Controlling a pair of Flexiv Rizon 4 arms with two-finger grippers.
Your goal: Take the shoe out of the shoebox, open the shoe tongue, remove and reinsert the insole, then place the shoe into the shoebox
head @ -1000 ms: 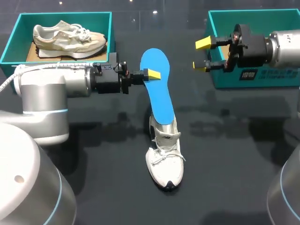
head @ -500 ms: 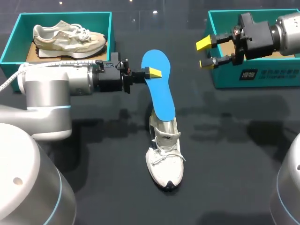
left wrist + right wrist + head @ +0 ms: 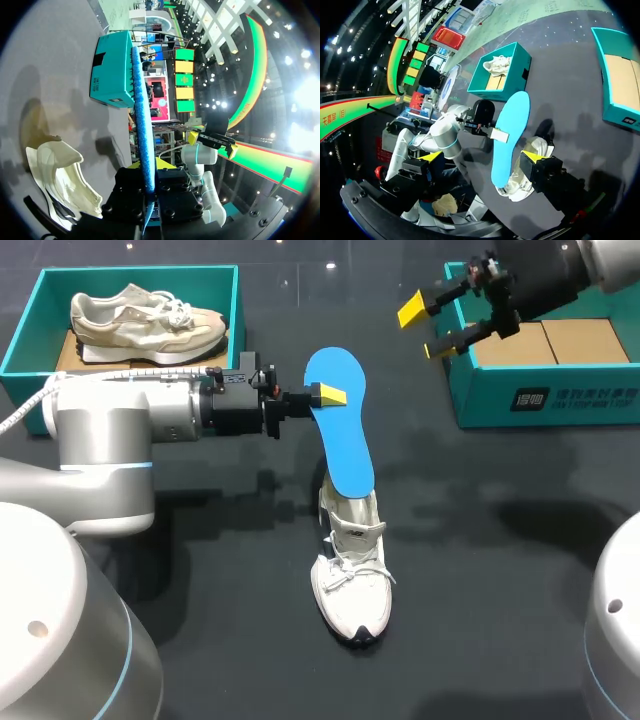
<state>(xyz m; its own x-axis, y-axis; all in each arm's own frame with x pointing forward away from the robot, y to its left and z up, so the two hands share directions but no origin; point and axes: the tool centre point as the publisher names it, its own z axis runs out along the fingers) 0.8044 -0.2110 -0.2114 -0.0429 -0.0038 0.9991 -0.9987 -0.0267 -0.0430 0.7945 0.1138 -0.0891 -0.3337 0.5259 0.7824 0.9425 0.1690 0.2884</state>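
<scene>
A white shoe [image 3: 352, 575] stands on the dark table, toe toward me. A blue insole [image 3: 337, 425] is held about level above it, wholly out of its opening. My left gripper [image 3: 328, 395] is shut on the insole's left edge. The left wrist view shows the insole [image 3: 141, 115] edge-on between the fingers of that gripper [image 3: 148, 187], with the shoe [image 3: 60, 170] beside and below it. My right gripper [image 3: 425, 328] hangs open and empty over the near left corner of the right shoebox [image 3: 545, 390]. From the right gripper [image 3: 482, 156], the insole [image 3: 510, 130] and shoe [image 3: 517, 189] lie ahead.
A second teal shoebox [image 3: 25, 340] at the far left holds a beige shoe [image 3: 145, 320]. The right shoebox shows only brown cardboard inside. Open dark table lies around the white shoe and toward the front edge.
My right gripper has lifted, still open. The left gripper and the insole have barely shifted.
</scene>
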